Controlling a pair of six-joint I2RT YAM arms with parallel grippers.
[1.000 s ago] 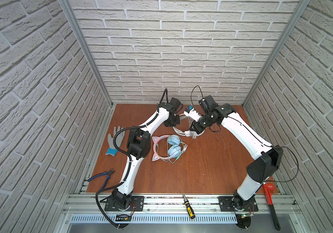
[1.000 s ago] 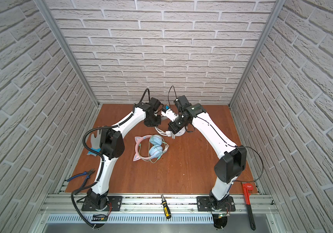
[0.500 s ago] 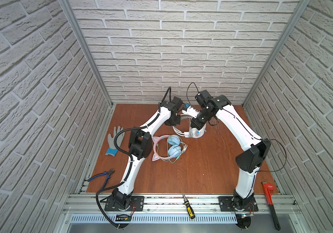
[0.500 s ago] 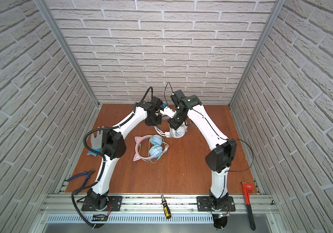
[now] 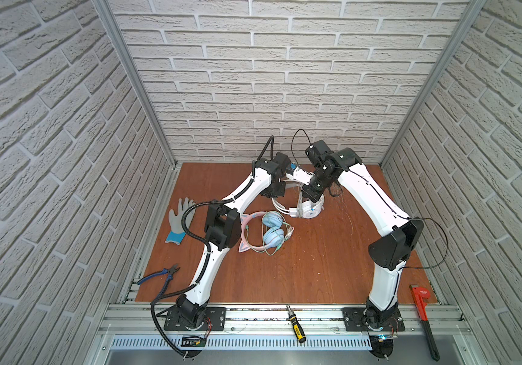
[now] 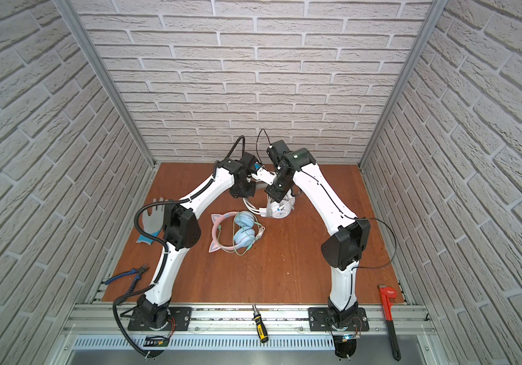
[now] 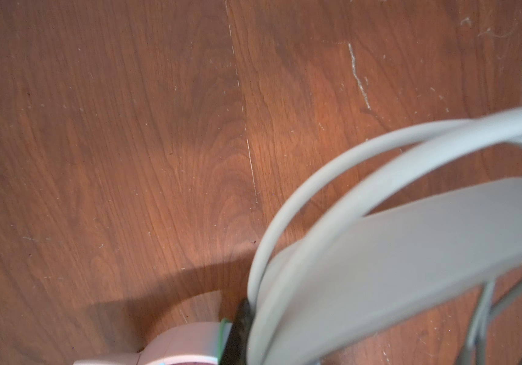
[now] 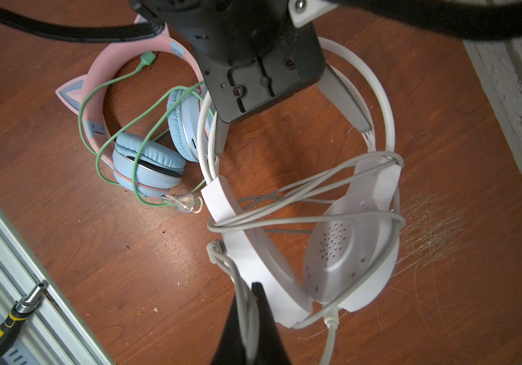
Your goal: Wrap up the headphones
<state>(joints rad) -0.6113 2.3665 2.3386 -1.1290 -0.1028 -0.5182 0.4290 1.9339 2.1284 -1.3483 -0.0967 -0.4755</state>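
Now the right gripper [image 8: 251, 311], jaws clamped on the white cable [image 8: 288, 202], feeds it across the white headphones [image 8: 341, 249] on the desk [image 5: 300, 252], while the left gripper [image 8: 289, 121], jaws clamped on the headband [image 7: 411, 252], steadies them beside the pink pair [image 5: 261, 232].

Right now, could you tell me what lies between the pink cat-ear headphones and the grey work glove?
In both top views, the left arm's black elbow joint stands between the pink cat-ear headphones and the grey work glove.
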